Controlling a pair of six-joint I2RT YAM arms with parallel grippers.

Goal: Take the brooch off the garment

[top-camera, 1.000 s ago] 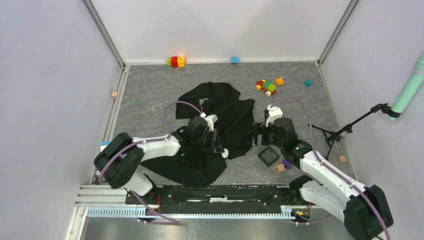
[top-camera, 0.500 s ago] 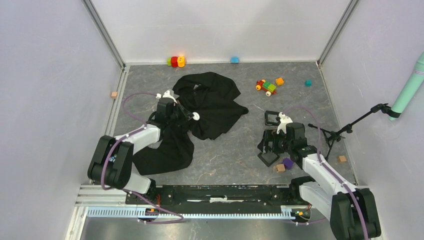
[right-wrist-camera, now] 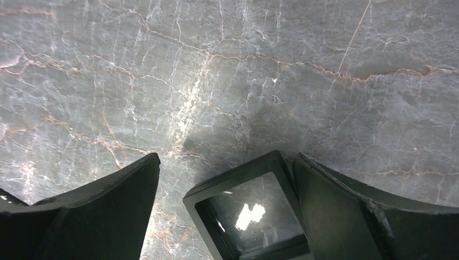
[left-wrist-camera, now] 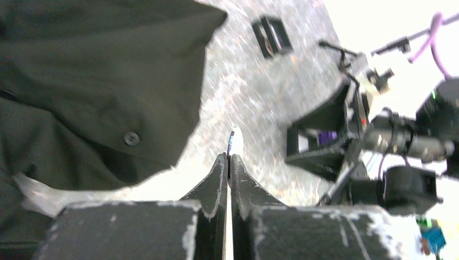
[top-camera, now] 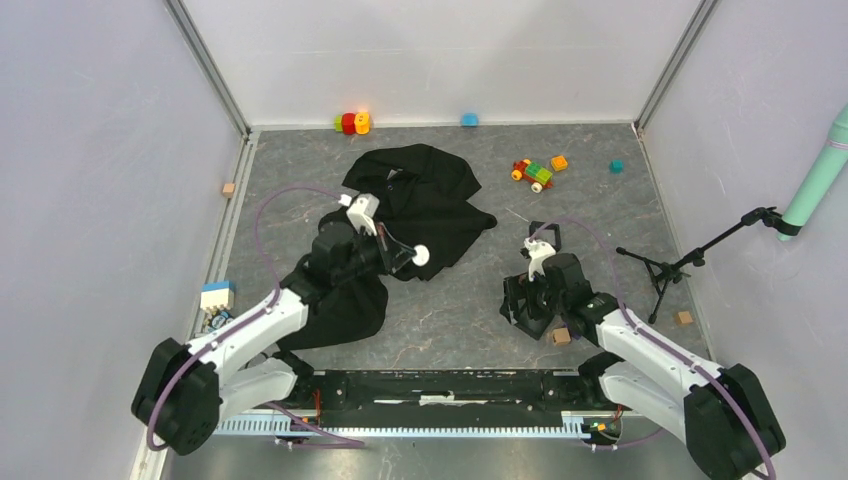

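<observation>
My left gripper is shut on the brooch, a small pale round piece. It is held over the black garment, near its front edge. In the left wrist view the brooch pokes edge-on out of the closed tips, clear of the garment. My right gripper is open, low over the floor. In the right wrist view it straddles a black square frame, whose side touches the right finger.
A second black frame lies behind the right arm. Toy bricks, a toy car and small cubes sit at the back. A mic stand, wooden cubes and a blue-white block stand near the sides.
My left gripper has risen over the garment, still carrying the brooch. My right gripper has shifted down around the black frame.
</observation>
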